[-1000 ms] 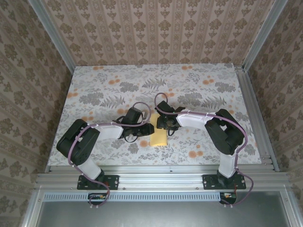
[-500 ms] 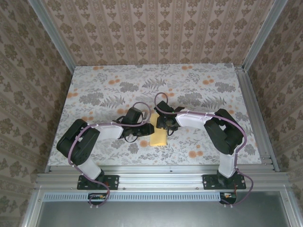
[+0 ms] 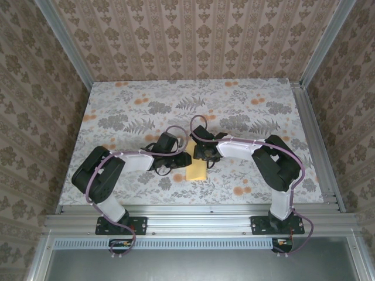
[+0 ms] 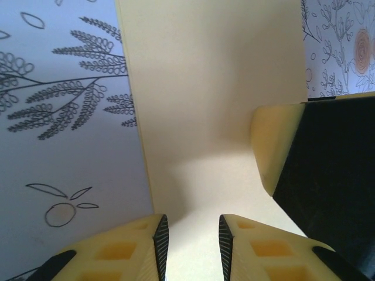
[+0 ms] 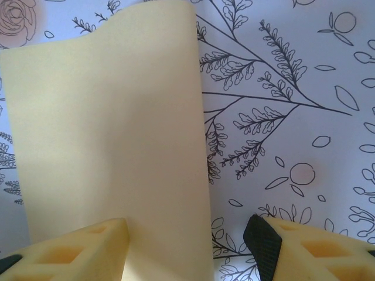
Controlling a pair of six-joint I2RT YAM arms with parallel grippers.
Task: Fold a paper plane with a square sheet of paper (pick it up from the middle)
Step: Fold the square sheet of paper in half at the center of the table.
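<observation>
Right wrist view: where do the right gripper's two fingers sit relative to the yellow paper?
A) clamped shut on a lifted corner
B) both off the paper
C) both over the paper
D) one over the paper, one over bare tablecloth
D: the right gripper is open, with one finger over the yellow paper and the other over the tablecloth; the paper's long edge runs between them.

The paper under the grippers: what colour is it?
The paper is plain yellow, clearest in the right wrist view.
</observation>
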